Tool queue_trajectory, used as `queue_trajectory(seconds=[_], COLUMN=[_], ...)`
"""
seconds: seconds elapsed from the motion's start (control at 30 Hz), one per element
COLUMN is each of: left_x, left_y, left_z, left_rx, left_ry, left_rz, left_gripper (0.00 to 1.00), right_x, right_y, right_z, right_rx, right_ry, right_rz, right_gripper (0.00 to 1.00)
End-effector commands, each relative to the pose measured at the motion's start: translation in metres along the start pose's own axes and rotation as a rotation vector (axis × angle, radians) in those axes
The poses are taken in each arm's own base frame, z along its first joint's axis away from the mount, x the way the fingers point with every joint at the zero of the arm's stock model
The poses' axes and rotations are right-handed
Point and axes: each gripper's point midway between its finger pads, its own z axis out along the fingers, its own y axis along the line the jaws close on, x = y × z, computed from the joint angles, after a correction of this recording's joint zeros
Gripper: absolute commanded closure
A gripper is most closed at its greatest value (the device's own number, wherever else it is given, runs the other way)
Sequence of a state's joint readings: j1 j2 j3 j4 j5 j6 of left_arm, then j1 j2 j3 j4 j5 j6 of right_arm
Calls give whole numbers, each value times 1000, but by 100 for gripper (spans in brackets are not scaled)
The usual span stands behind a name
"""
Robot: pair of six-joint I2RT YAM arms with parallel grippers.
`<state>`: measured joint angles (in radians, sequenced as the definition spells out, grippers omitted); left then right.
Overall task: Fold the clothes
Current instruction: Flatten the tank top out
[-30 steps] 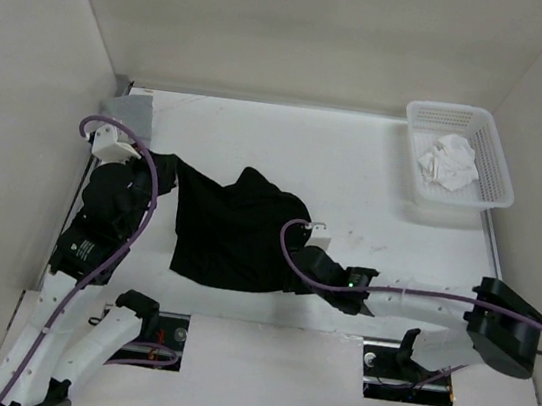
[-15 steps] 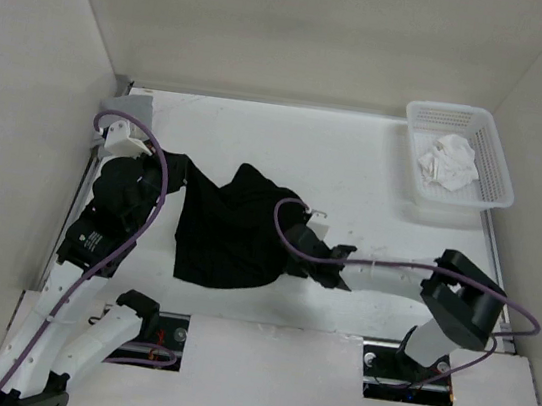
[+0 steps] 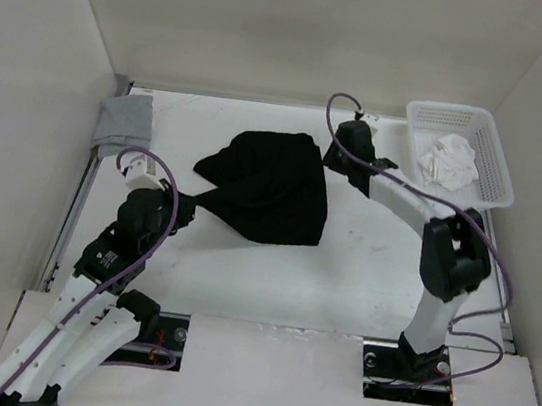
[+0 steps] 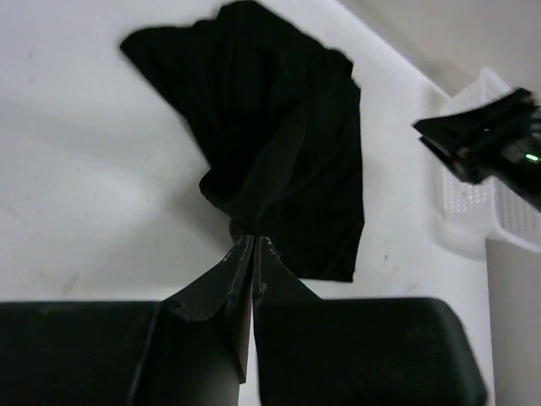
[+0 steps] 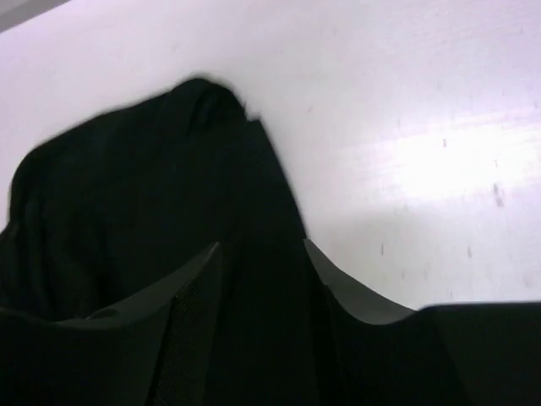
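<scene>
Since a second ago the black garment (image 3: 271, 188) has gone from the near left to the middle of the table (image 3: 373, 268), and the right gripper (image 3: 334, 158) has swung across to its far right edge. We see that gripper's fingers (image 5: 196, 288) spread apart with dark fabric between them, seemingly released, while the left gripper (image 4: 253, 244) stays clenched on the near left corner.
</scene>
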<state>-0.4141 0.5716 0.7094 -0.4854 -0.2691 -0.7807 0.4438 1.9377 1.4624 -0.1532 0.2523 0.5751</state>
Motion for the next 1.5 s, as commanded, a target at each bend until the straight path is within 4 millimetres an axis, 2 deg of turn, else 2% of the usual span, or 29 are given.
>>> queue_trajectory(seconds=[0.0, 0.07, 0.1, 0.13, 0.3, 0.4, 0.47, 0.73, 0.83, 1.13, 1.33, 1.47], left_x=[18, 28, 31, 33, 41, 41, 40, 40, 36, 34, 35, 33], left_y=[9, 15, 15, 15, 11, 9, 9, 9, 11, 14, 15, 17], left_z=[0, 2, 4, 4, 10, 12, 13, 16, 17, 17, 18, 17], left_rx=[-5, -15, -12, -8, 18, 30, 33, 36, 31, 26, 23, 18], left_ry=[17, 34, 41, 43, 51, 51, 44, 47, 38, 38, 40, 33], left_rz=[-72, -78, -77, -77, -74, -69, -69, -65, -65, -68, -68, -71], left_gripper=[100, 100, 100, 100, 100, 100, 99, 99, 99, 99, 99, 99], right_x=[33, 80, 112, 124, 173, 192, 199, 198, 187, 172, 186, 190], right_y=[41, 40, 33, 27, 0, -9, -13, -23, -24, -27, -22, -16], right_z=[-81, -107, -122, -127, -145, -143, -137, -113, -116, -120, -106, -112], right_rx=[-148, -178, -174, -163, -111, -72, -56, 54, 109, 167, 150, 125], right_ry=[8, 68, 111, 124, 193, 228, 244, 218, 162, 114, 159, 159], right_rz=[-136, -167, -178, -184, -250, -294, -311, -421, -459, -509, -559, -545], right_gripper=[62, 85, 94, 94, 84, 69, 69, 66, 67, 67, 66, 66])
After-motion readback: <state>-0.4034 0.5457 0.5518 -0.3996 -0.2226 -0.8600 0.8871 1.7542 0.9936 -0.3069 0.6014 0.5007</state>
